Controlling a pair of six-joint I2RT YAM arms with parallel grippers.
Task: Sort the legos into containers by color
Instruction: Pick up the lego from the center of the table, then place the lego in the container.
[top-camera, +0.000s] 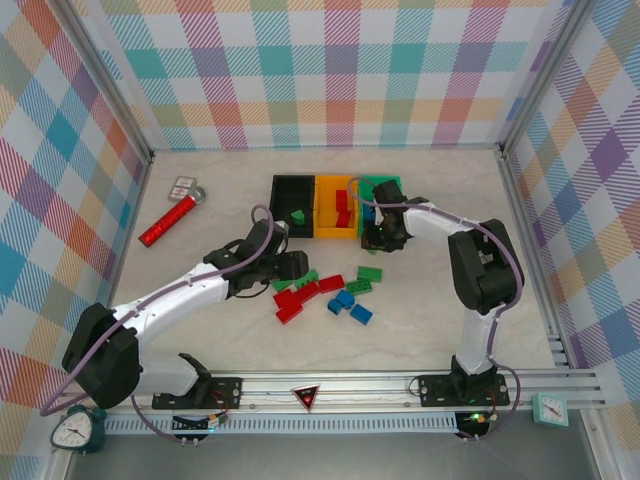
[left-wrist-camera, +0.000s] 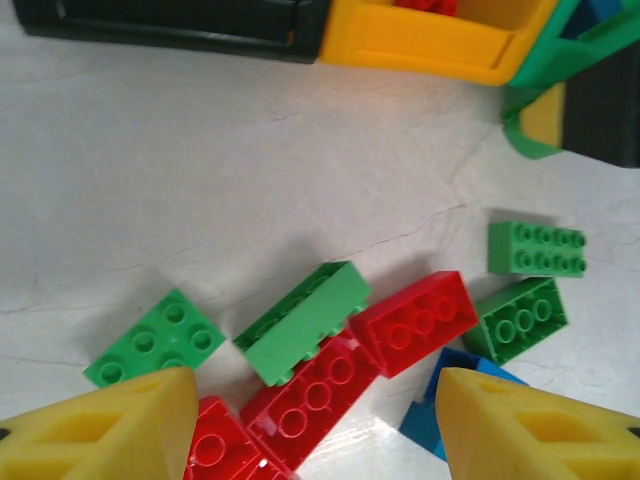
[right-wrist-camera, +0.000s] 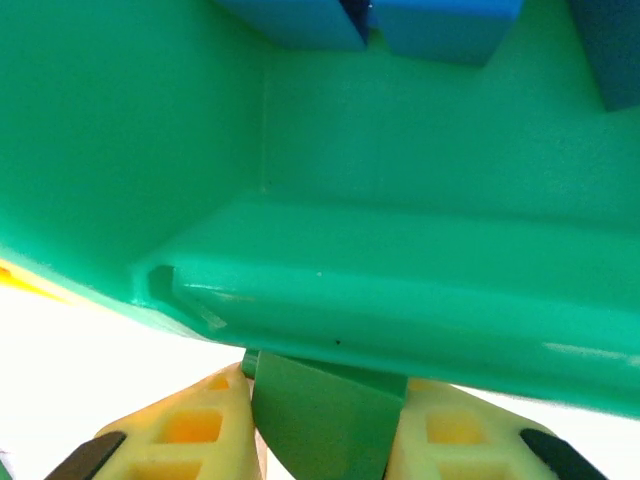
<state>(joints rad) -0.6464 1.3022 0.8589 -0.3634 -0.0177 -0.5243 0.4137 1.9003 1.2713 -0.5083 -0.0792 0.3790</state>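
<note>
Yellow left end effector (left-wrist-camera: 315, 400) spread above studded legos (left-wrist-camera: 412, 322) | right end effector (right-wrist-camera: 322, 382) clamping green lego (right-wrist-camera: 320, 432)

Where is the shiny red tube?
Top view: the red glittery cylinder lies at the left, beside the grey pad, left of the black bin.

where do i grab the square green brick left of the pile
Probably its two opposite flat side walls, coming straight down from above: the square green brick lies flat, studs up, with bare table along its far and left sides.
</note>
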